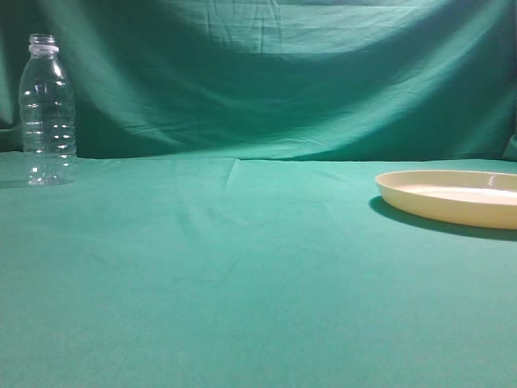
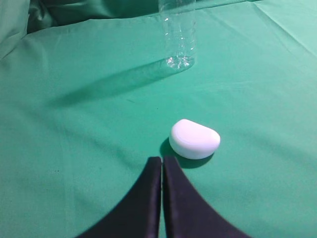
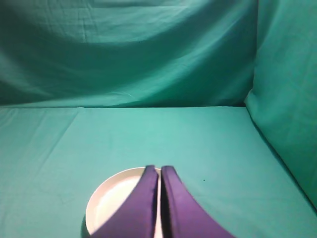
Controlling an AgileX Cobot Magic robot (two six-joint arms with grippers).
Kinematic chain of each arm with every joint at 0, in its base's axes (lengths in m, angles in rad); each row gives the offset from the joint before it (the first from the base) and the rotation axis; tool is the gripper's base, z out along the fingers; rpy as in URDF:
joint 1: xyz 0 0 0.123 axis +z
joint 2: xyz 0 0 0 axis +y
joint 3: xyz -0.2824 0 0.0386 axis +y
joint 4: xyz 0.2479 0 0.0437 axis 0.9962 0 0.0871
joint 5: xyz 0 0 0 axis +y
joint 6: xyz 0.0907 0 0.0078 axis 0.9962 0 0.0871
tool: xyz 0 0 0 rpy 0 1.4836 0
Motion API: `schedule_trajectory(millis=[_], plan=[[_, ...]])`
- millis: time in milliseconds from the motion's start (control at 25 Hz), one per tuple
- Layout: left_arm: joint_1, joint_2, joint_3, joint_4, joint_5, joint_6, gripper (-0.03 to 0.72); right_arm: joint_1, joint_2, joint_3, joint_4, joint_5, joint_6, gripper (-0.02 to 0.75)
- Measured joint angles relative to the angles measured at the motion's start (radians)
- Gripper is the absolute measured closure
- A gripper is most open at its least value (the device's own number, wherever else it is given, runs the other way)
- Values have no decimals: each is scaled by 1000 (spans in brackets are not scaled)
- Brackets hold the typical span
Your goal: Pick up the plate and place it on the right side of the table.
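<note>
The cream-yellow plate (image 1: 452, 198) lies flat on the teal table (image 1: 242, 283) at the right edge of the exterior view, partly cut off by the frame. In the right wrist view the plate (image 3: 114, 198) lies under my right gripper (image 3: 158, 168). Its jaws are shut with only a thin slit between them, and the tips are over the plate's far rim with nothing held. My left gripper (image 2: 162, 159) is shut and empty above the cloth. Neither gripper shows in the exterior view.
A clear plastic bottle (image 1: 47, 113) stands upright at the far left near the backdrop; it also shows in the left wrist view (image 2: 177, 34). A small white rounded object (image 2: 194, 139) lies just beyond the left fingertips. Draped green cloth rises at the back and right.
</note>
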Motion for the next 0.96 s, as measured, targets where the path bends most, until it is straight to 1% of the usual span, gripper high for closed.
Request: schedule_trajectory(millis=[120,240,440,520,600,960], plan=[[0,0,0,0,0,0,688,0,-116,137,-2,-74,-2,738],[0,0,0,0,0,0,688,0,-210,271,-8,-117,-2,738],[0,0,0,0,0,0,688,0,-228,481,-8,-213,-2,738],[0,0,0,0,0,0,688,0,-228,540,-8,-240,-2,738],[0,0,0,0,0,0,688,0,-228,563,-8,-250,-2,738],[0,0,0,0,0,0,688,0,-228,564,-6,-235,-2,738]])
